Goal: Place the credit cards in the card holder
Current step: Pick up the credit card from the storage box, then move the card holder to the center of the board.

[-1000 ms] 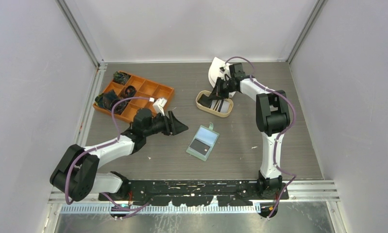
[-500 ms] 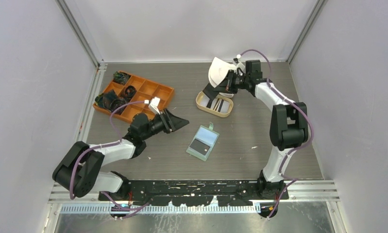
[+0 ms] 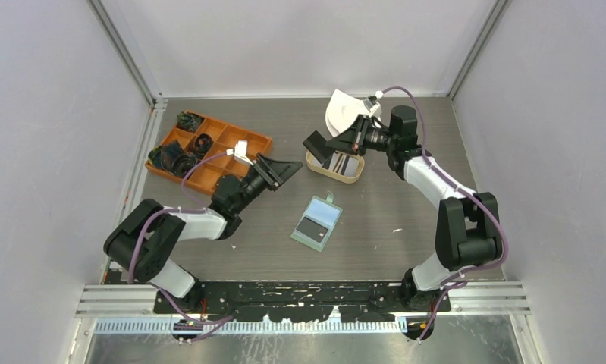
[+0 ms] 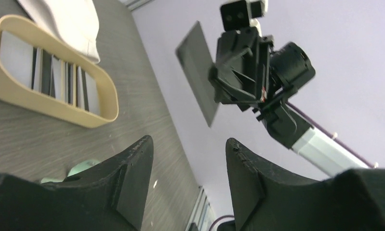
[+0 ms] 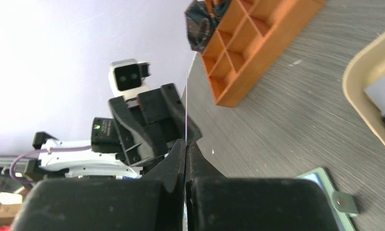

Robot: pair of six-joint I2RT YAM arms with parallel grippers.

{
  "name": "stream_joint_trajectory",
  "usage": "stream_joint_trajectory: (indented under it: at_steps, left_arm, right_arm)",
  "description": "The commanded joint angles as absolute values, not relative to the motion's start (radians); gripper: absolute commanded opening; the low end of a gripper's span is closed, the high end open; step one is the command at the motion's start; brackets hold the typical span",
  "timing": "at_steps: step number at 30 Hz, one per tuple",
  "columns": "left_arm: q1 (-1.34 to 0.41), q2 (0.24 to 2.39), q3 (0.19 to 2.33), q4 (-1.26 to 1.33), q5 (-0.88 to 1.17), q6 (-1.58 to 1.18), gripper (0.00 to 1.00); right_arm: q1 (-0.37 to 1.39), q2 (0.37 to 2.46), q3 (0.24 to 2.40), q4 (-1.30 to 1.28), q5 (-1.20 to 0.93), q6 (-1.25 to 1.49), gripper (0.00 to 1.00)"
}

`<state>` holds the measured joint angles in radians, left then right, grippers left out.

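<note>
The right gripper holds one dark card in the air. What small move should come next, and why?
Probably the left gripper should ease forward until its open jaws straddle the free edge of the dark card. The right gripper, shut on that card near the tan tray, presents it toward the left gripper, suggesting a handover.

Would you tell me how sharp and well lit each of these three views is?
Top external view: evenly lit, sharp, soft shadows only. Left wrist view: the black card in the right end effector is blurred against the bright wall; the near fingers are dark and soft. Right wrist view: the table grain looks smeared.
</note>
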<state>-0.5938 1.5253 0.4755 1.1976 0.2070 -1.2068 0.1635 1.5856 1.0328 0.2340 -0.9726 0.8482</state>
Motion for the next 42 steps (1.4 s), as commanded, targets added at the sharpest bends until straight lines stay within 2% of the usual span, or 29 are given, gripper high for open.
stream_joint_trajectory:
  at_steps: [1,16,19,20,21,22,24,25,28,31,36,40,42]
  left_arm:
    - [-0.610,1.559,0.542,1.301,0.109,-1.254,0.58]
    - [-0.642,1.500,0.601,1.250,0.080,-1.230,0.55]
    - [-0.642,1.494,0.602,1.254,0.080,-1.236,0.40]
    - [-0.642,1.494,0.602,1.259,0.083,-1.240,0.29]
    - [-0.642,1.494,0.599,1.272,0.086,-1.244,0.10]
    - [-0.643,1.497,0.594,1.287,0.090,-1.249,0.01]
    - [-0.642,1.499,0.582,1.313,0.110,-1.254,0.00]
    - [-0.642,1.494,0.573,1.316,0.120,-1.250,0.00]
    - [-0.642,1.467,0.519,1.298,0.158,-1.220,0.00]
    - [-0.643,1.394,0.436,1.180,0.199,-1.173,0.00]
    - [-0.654,1.170,0.346,0.750,0.267,-1.037,0.00]
    - [-0.683,0.991,0.273,0.505,0.229,-0.988,0.00]
    - [-0.690,0.924,0.226,0.479,0.218,-1.000,0.00]
  right_arm:
    - [0.189,1.486,1.021,0.393,-1.006,0.919,0.01]
    - [0.265,1.434,1.000,0.387,-1.012,0.888,0.01]
    - [0.282,1.418,0.990,0.387,-1.013,0.868,0.01]
    - [0.283,1.412,0.985,0.386,-1.010,0.861,0.01]
    - [0.284,1.405,0.979,0.380,-1.006,0.852,0.01]
    - [0.283,1.399,0.978,0.363,-1.001,0.834,0.01]
    - [0.283,1.390,0.972,0.330,-0.995,0.788,0.07]
    - [0.283,1.384,0.969,0.314,-1.003,0.754,0.18]
    - [0.281,1.357,0.990,0.122,-1.027,0.469,0.47]
    - [0.281,1.312,1.057,-0.278,-0.940,-0.105,0.62]
    - [0.281,1.263,0.927,-0.405,-0.797,-0.644,0.64]
    - [0.292,1.323,0.865,-0.615,-0.762,-1.170,0.61]
    - [0.316,1.368,0.861,-0.616,-0.678,-1.206,0.58]
